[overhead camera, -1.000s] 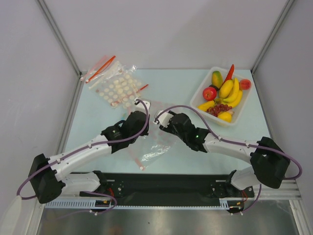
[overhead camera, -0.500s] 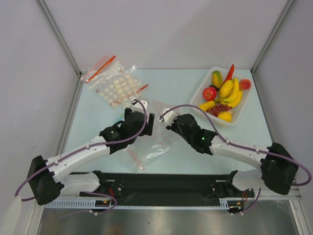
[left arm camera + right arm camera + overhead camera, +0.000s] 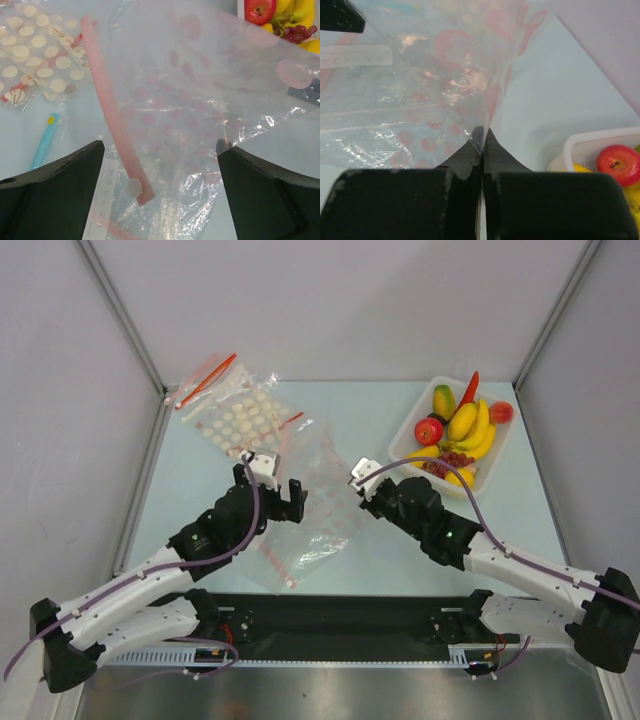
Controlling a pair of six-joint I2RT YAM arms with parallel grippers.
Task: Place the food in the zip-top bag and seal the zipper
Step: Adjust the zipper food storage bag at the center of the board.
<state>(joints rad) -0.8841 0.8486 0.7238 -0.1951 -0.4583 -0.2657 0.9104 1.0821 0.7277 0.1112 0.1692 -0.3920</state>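
The food (image 3: pixel 455 435) lies heaped in a white tray (image 3: pixel 478 483) at the back right; its red apple (image 3: pixel 260 9) (image 3: pixel 618 162) shows in both wrist views. The zip-top bag (image 3: pixel 312 548) (image 3: pixel 195 200) lies crinkled on the table centre, its zipper (image 3: pixel 278 568) at the near-left end. Over it a pink-dotted clear bag (image 3: pixel 335 495) (image 3: pixel 200 85) is lifted. My right gripper (image 3: pixel 354 485) (image 3: pixel 483 131) is shut on that dotted bag's edge. My left gripper (image 3: pixel 270 480) (image 3: pixel 160 145) stands open just left of both bags, holding nothing.
White-dotted clear bags (image 3: pixel 240 420) (image 3: pixel 35 55) with red strips lie at the back left. The lifted bag's pink strip (image 3: pixel 112 120) ends in a white slider (image 3: pixel 132 187). A light-blue stick (image 3: pixel 44 147) lies on the table to the left. Grey walls close the sides.
My left gripper has opened, let go of the bags and risen a little. My right gripper has shut on the dotted bag's edge and lifted it.
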